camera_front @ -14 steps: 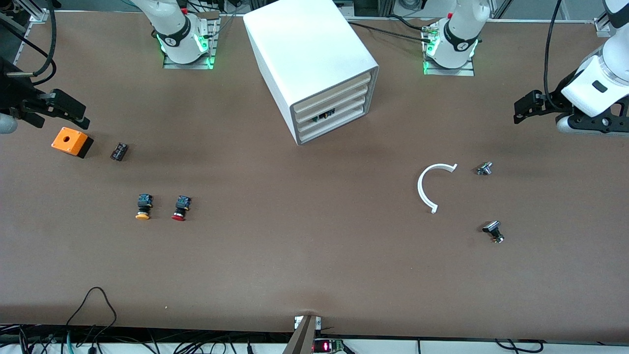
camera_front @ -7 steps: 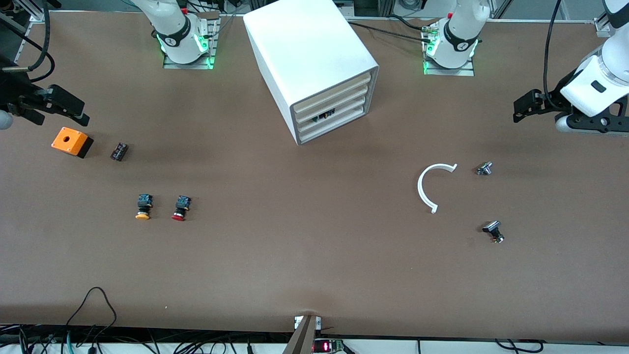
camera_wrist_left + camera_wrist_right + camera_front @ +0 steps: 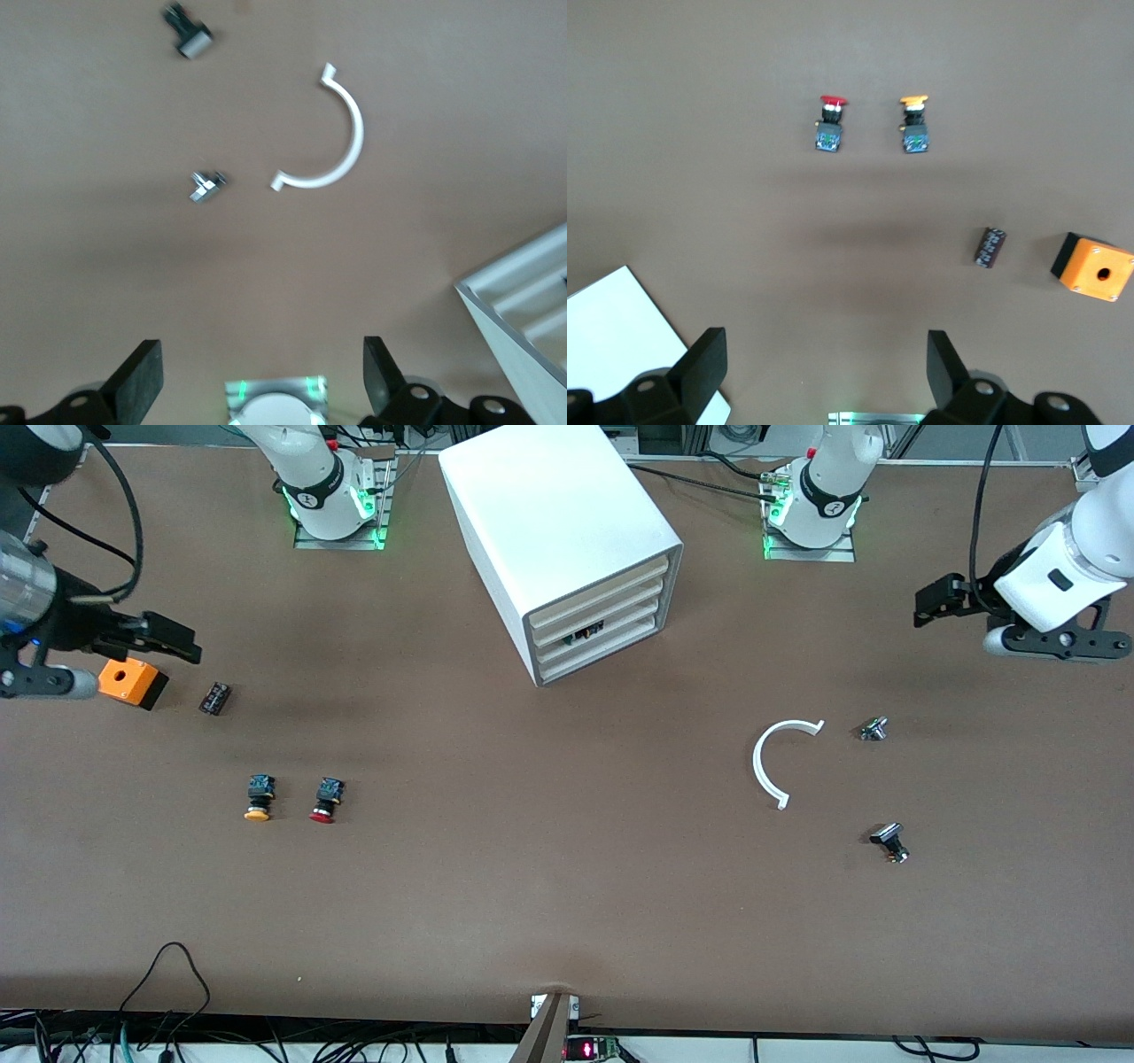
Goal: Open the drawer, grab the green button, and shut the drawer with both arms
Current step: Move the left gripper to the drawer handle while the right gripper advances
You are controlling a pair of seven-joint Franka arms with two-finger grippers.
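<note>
The white cabinet (image 3: 567, 522) stands mid-table near the arms' bases, with four cream slat drawers all pushed in. The third drawer (image 3: 629, 622) has a small dark gap (image 3: 585, 635) in its front. The green button is hidden. My left gripper (image 3: 923, 607) hangs open and empty over bare table at the left arm's end; its wrist view (image 3: 261, 354) shows wide-spread jaws and a cabinet corner (image 3: 523, 292). My right gripper (image 3: 182, 642) hangs open and empty beside the orange box (image 3: 128, 680); its wrist view (image 3: 824, 345) also shows wide-spread jaws.
A yellow-capped button (image 3: 258, 797) and a red-capped button (image 3: 325, 800) lie side by side at the right arm's end, with a small black part (image 3: 214, 697) nearby. A white half ring (image 3: 775, 757), a small metal part (image 3: 873, 729) and a black-headed part (image 3: 889, 841) lie at the left arm's end.
My right gripper has moved toward the middle of the table, next to the orange box. My left gripper has shifted slightly toward the cabinet and the bases. Nothing on the table has moved.
</note>
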